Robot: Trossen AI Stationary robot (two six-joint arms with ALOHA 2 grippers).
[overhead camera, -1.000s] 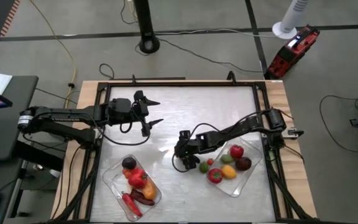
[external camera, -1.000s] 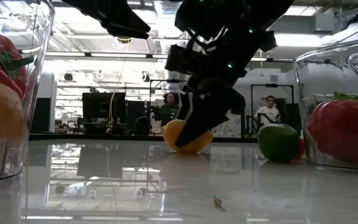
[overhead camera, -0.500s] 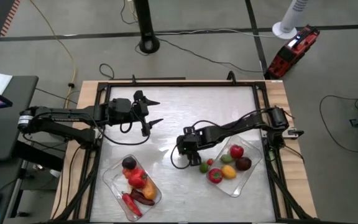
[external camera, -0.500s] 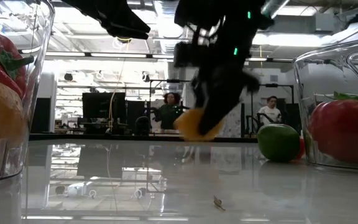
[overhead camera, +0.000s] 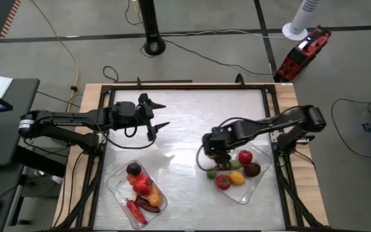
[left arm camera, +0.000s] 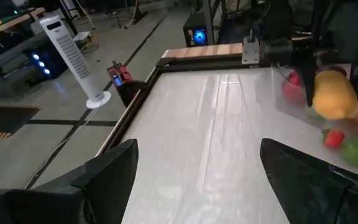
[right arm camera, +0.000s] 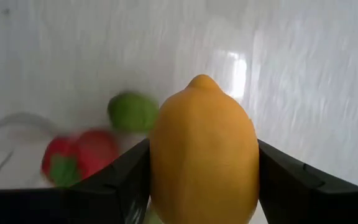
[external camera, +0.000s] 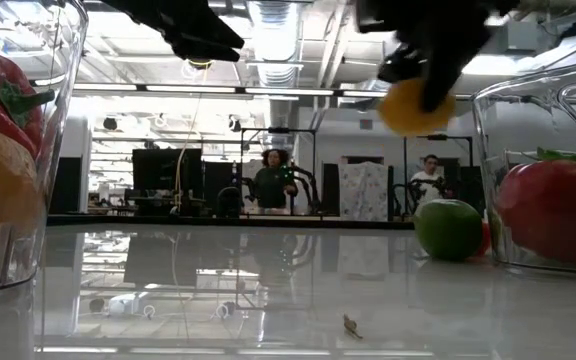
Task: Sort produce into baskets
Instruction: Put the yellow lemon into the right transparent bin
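Observation:
My right gripper (overhead camera: 216,151) is shut on a yellow lemon (right arm camera: 204,155) and holds it in the air just left of the right basket (overhead camera: 257,182). That clear tray holds red, yellow, green and dark purple pieces. A green lime (external camera: 448,228) and a small red tomato (right arm camera: 73,158) rest on the table beside it. The left basket (overhead camera: 114,182) at the near left holds a red pepper, a chilli, and orange and dark pieces. My left gripper (overhead camera: 160,116) hangs open and empty over the far left of the table. My right gripper pinches the lemon's two long sides (right arm camera: 160,168) between its two fingers (right arm camera: 284,180). The fingers come from above, pointing down. The lemon (external camera: 415,105) is lifted clear of the table, its pointed end (right arm camera: 202,79) away from the gripper.
Bare white tabletop (overhead camera: 192,109) lies between the two baskets and toward the far edge. A black frame rims the table. People sit in the room beyond the far edge (external camera: 273,180).
My right gripper has lifted the lemon off the table and carried it up and toward the table's right edge, up to the right basket. The lemon now hangs clear of the table. The lime has stayed in place.

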